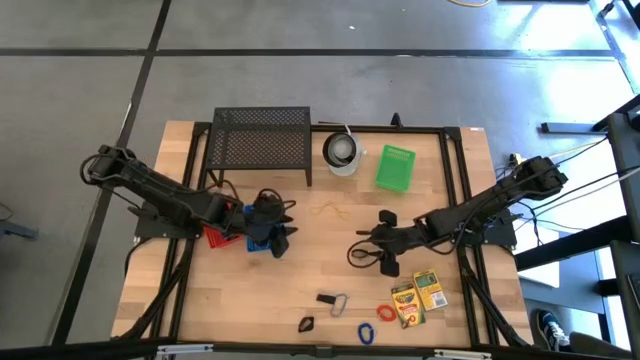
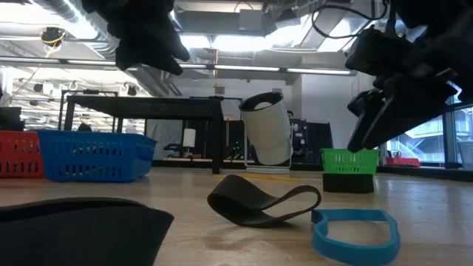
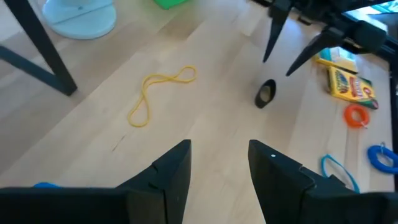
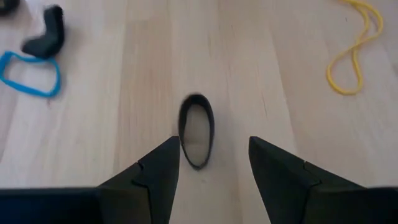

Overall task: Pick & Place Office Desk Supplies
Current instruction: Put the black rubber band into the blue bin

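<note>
**benchwatcher:** Near the middle of the wooden surface (image 1: 320,250), a bit toward the right arm's side, lies a black rubber band (image 4: 196,129), flat on the wood and standing up in a little loop. The right end effector (image 4: 214,163) hangs right over it with fingers spread, one on either side of the band's near end, gripping nothing.

**clipfan22:** ok and the rest of the supplies?

**benchwatcher:** A thin yellow rubber band (image 3: 158,93) sits loose on the wood between the two arms, closer to the back. Toward the front edge: two yellow-green crayon boxes (image 1: 419,295) side by side, a red rubber band (image 1: 386,312) just beside them, a blue rubber band (image 1: 365,333) in front of that, a light-blue rubber band (image 1: 339,302) touching a black rubber band (image 1: 325,298), and another small black item (image 1: 306,323) near the edge, can't tell what exactly.

**clipfan22:** left arm doing anything?

**benchwatcher:** The left end effector (image 3: 217,168) is up in the air over bare wood next to a blue basket (image 2: 94,156), fingers apart, empty. A red basket (image 2: 20,154) sits right against the blue one.

**clipfan22:** back row?

**benchwatcher:** Black mesh rack (image 1: 260,140), round white cup thing (image 1: 342,152) beside it, then a green basket (image 1: 395,167).
</note>
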You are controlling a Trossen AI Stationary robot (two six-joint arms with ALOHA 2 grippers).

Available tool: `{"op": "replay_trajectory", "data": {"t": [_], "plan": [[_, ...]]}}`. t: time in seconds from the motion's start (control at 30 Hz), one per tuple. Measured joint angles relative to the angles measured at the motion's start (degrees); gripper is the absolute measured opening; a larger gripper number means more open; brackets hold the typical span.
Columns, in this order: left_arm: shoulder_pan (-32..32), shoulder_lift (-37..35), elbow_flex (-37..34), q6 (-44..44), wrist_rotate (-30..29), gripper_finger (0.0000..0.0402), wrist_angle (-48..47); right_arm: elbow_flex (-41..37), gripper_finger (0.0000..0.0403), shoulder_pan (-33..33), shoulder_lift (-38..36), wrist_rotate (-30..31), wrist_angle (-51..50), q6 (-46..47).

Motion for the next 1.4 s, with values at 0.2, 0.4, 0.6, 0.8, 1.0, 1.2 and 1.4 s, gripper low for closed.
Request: {"op": "replay_trajectory", "data": {"t": [0.2, 0.4, 0.6, 0.8, 1.0, 1.2, 1.4], "plan": [[-0.76, 0.00, 0.00, 0.04, -0.46, 0.0154, 0.32, -1.58, 0.0194, 0.00, 2.20, -0.02, 6.77, 0.35], [-0.78, 0.00, 0.00, 0.04, -0.48, 0.0155, 0.30, -1.60, 0.0206, 0.00, 7.12, 0.26, 8.75, 1.05], [-0.78, 0.00, 0.00, 0.03, -0.50, 0.0155, 0.30, -1.59, 0.0230, 0.00, 10.73, 0.16, 9.41, 1.06], [-0.78, 0.00, 0.00, 0.05, -0.50, 0.0155, 0.28, -1.36, 0.0221, -0.02, 12.48, 0.22, 10.69, 1.23], [-0.78, 0.00, 0.00, 0.06, -0.50, 0.0155, 0.28, -1.43, 0.0151, -0.07, 12.70, -0.18, 11.78, -0.55], [-0.78, 0.00, 0.00, 4.11, 0.38, 0.0155, 0.28, -1.45, 0.0044, -0.14, 12.74, -2.32, 12.15, -1.36], [-0.76, 0.00, 0.00, 4.13, -0.19, 0.0155, 0.44, -1.49, 0.0020, -0.59, 12.06, -4.73, 11.88, -1.40]]}}
